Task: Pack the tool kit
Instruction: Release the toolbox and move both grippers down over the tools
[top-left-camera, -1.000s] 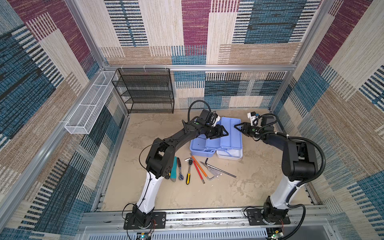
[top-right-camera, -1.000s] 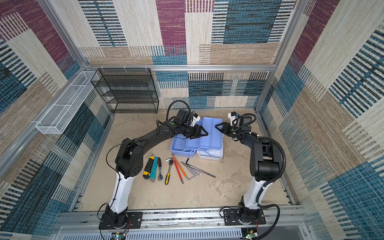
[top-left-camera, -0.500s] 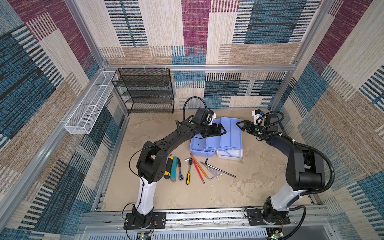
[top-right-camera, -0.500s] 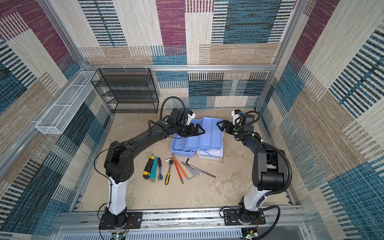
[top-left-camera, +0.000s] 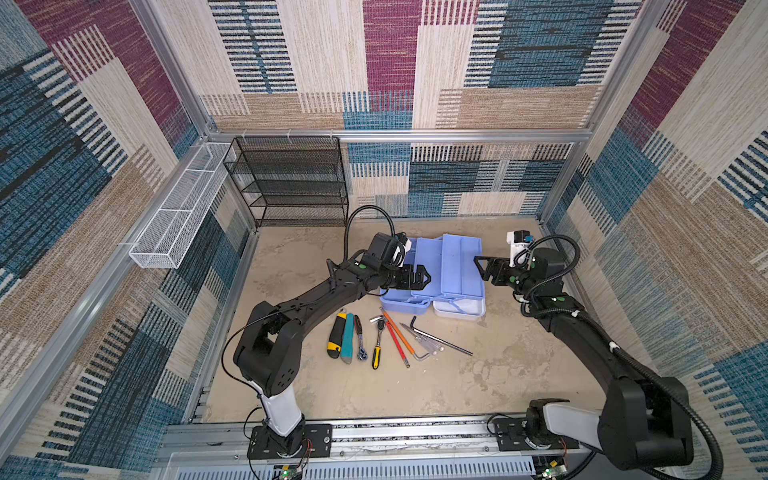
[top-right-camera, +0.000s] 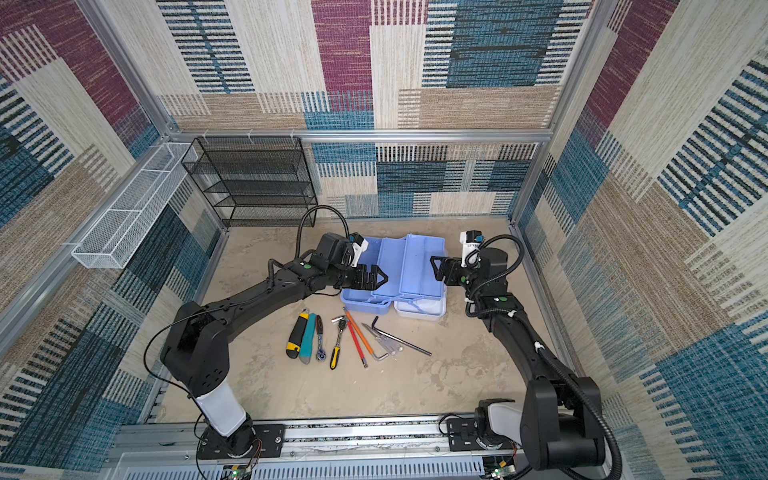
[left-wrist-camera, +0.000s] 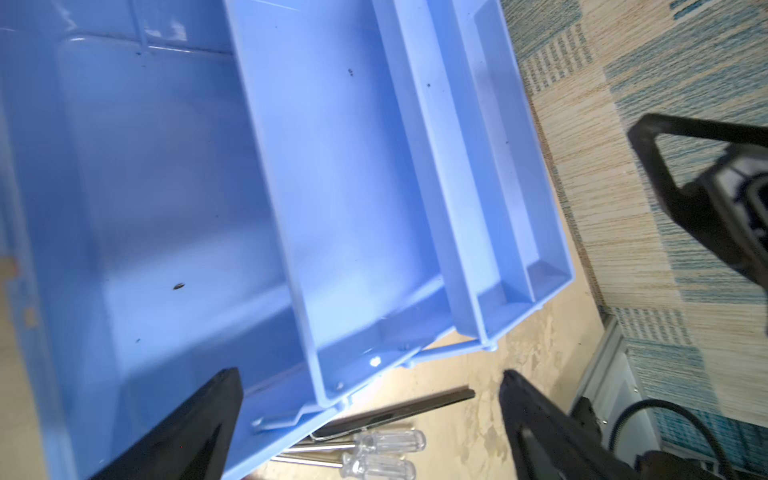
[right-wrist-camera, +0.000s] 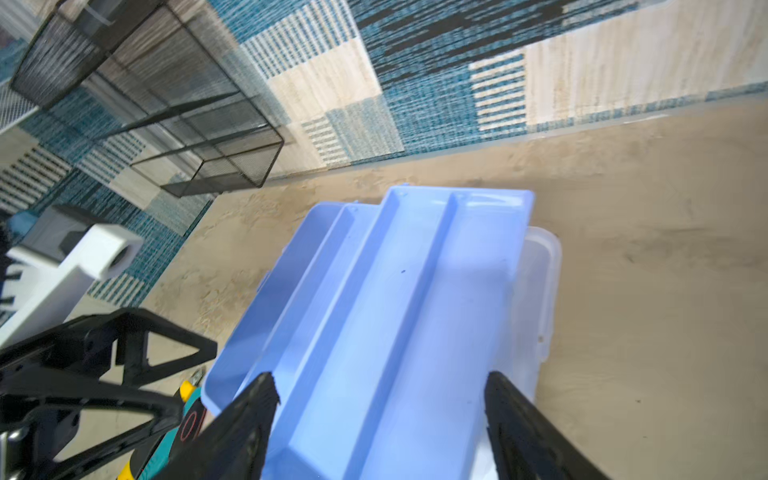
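The tool kit (top-left-camera: 451, 270) (top-right-camera: 409, 270) lies open on the floor in both top views, its light blue trays (left-wrist-camera: 353, 187) (right-wrist-camera: 399, 299) folded out over the blue base, with the white lid (top-left-camera: 459, 309) at its right. My left gripper (top-left-camera: 424, 277) (left-wrist-camera: 370, 373) hovers open over the kit's left part, holding nothing. At the kit's right edge my right gripper (top-left-camera: 478, 266) (right-wrist-camera: 380, 376) also stands open and empty, above the upper tray. Loose tools lie in front of the kit: a yellow-black knife (top-left-camera: 336, 336), a teal tool (top-left-camera: 348, 338), a ratchet (top-left-camera: 377, 322), red and orange screwdrivers (top-left-camera: 397, 336) and hex keys (top-left-camera: 440, 340).
A black wire-mesh rack (top-left-camera: 291, 183) stands at the back left. A white wire-mesh basket (top-left-camera: 178, 212) hangs on the left wall. Clear-handled screwdrivers (left-wrist-camera: 390, 440) lie by the kit's front corner. Walls close the cell on three sides, and a rail (top-left-camera: 395, 432) runs along the front.
Both grippers have opened wider. The left gripper has drawn back a little to the left and the right arm has shifted outward. The trays stay folded out.
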